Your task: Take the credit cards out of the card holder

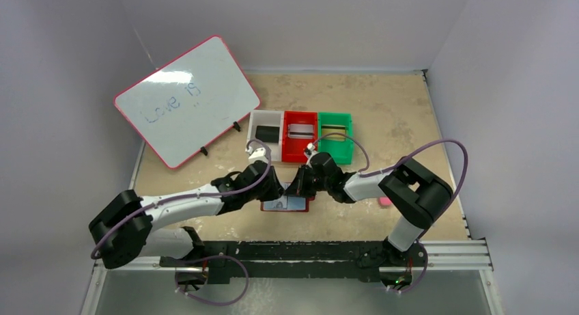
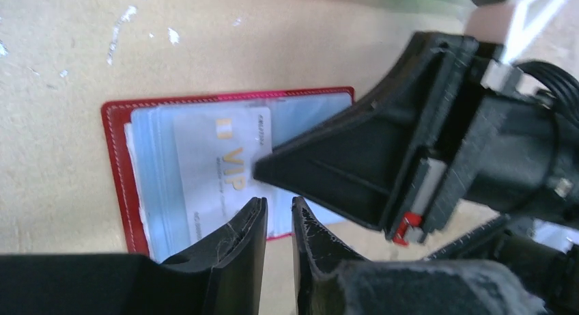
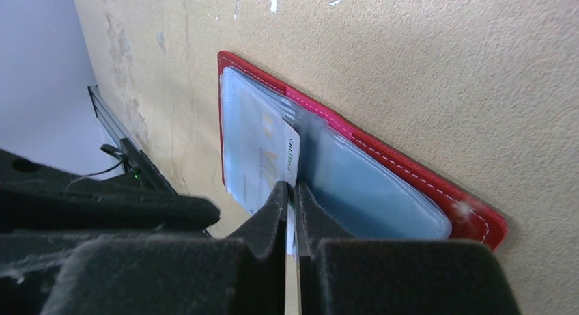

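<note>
Crimson, grained and edged with white stitching, the book-style card holder [image 1: 284, 206] is lying open and flat on the speckled tan table [image 1: 389, 117], between our two arms; its pale blue clear plastic sleeves [image 3: 372, 185] are fanning up, glossy and round-cornered. We are pinching our right gripper [image 3: 292, 192] together on the edge of a thin, pale silver-grey credit card [image 3: 278, 154] with gold VIP lettering; the card is tilting up from the sleeves, and we cannot tell how far it is out of its pocket. Our left gripper [image 2: 278, 209] is hovering over the holder's near edge; its scuffed matte black fingers are standing a narrow gap apart, with nothing between them. Beyond, three boxy plastic bins are sitting in a touching row: a white bin [image 1: 265, 114] holding a black card [image 1: 266, 132], a red bin [image 1: 300, 155] holding a grey card [image 1: 300, 130], and a green bin [image 1: 336, 158] holding a gold card [image 1: 334, 129].
</note>
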Robot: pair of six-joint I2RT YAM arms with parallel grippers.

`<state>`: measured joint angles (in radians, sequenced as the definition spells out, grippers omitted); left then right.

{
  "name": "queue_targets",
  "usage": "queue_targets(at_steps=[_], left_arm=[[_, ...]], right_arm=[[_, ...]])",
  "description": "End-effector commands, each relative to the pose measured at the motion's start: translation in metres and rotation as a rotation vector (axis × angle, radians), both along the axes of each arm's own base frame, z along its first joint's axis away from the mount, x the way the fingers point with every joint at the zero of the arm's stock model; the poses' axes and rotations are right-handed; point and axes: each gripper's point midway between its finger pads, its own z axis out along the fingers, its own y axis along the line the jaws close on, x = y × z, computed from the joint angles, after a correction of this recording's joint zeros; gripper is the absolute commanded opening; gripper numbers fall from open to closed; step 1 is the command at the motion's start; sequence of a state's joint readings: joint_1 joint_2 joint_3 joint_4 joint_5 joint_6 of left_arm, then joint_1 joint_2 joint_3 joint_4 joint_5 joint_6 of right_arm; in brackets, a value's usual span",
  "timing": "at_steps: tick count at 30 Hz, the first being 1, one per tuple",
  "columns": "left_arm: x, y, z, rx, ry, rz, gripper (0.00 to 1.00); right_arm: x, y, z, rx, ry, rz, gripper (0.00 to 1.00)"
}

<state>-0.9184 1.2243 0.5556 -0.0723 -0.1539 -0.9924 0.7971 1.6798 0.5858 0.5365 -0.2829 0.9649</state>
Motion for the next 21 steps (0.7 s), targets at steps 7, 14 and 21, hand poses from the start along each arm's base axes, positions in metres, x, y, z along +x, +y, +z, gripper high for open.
queue_targets(at_steps=[7,14,21], left_arm=[[0.001,0.024,-0.044,0.155,0.07,0.091,0.17],[-0.005,0.051,-0.056,0.249,0.075,0.134,0.16],[-0.01,0.04,-0.058,0.192,0.085,0.098,0.16]], right_arm=[[-0.002,-0.019,-0.013,-0.076,0.003,-0.027,0.03],[-0.002,-0.028,-0.005,-0.088,-0.006,-0.064,0.04],[-0.006,-0.031,-0.001,-0.063,0.013,-0.076,0.05]])
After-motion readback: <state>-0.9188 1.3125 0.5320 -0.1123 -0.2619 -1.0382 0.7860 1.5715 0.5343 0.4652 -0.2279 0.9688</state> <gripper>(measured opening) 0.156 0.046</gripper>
